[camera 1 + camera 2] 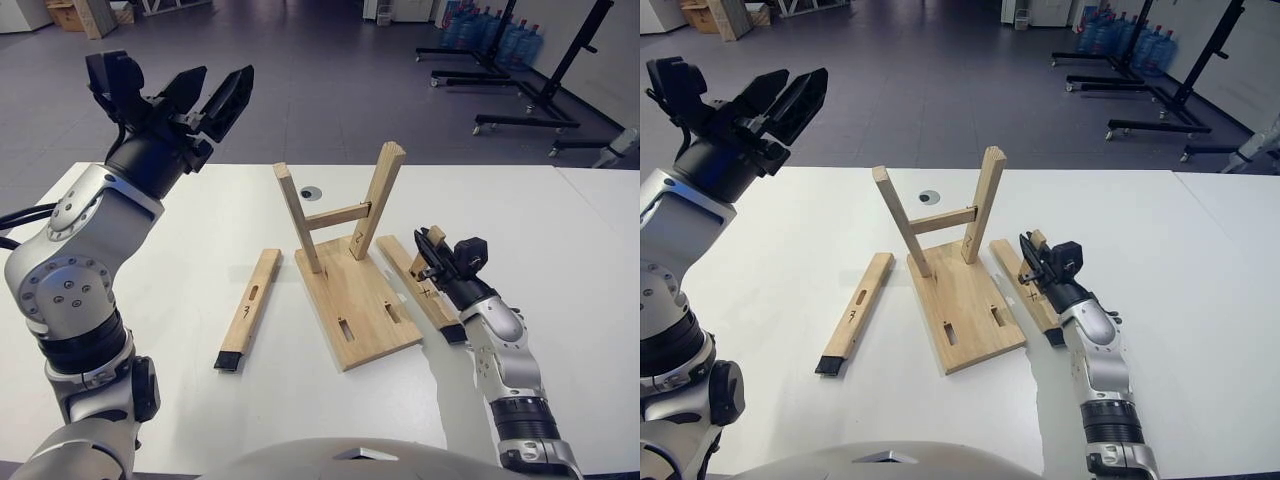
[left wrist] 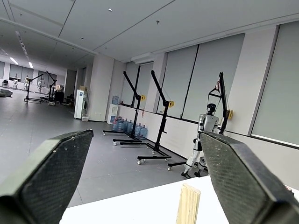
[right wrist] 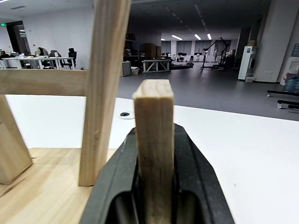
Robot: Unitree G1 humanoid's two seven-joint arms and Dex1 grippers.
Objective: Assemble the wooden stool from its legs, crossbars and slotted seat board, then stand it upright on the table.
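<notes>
The slotted seat board (image 1: 368, 322) lies flat mid-table. Two legs (image 1: 298, 222) (image 1: 379, 198) stand in its far slots, leaning apart and joined by a crossbar (image 1: 336, 217). One loose leg (image 1: 249, 308) lies to the board's left. Along its right edge lies another leg (image 1: 424, 292), and my right gripper (image 1: 432, 252) is shut on a short wooden piece above that leg's far end (image 3: 154, 140), low over the table. My left gripper (image 1: 225, 74) is held high above the table's left side, open and holding nothing; between its fingers (image 2: 46, 179) the top of a standing leg (image 2: 188, 203) shows.
A small round grommet (image 1: 311, 192) sits in the white table (image 1: 180, 250) behind the stool parts. A second table (image 1: 610, 200) adjoins on the right. Black wheeled racks (image 1: 530, 95) and water bottles stand on the floor far behind.
</notes>
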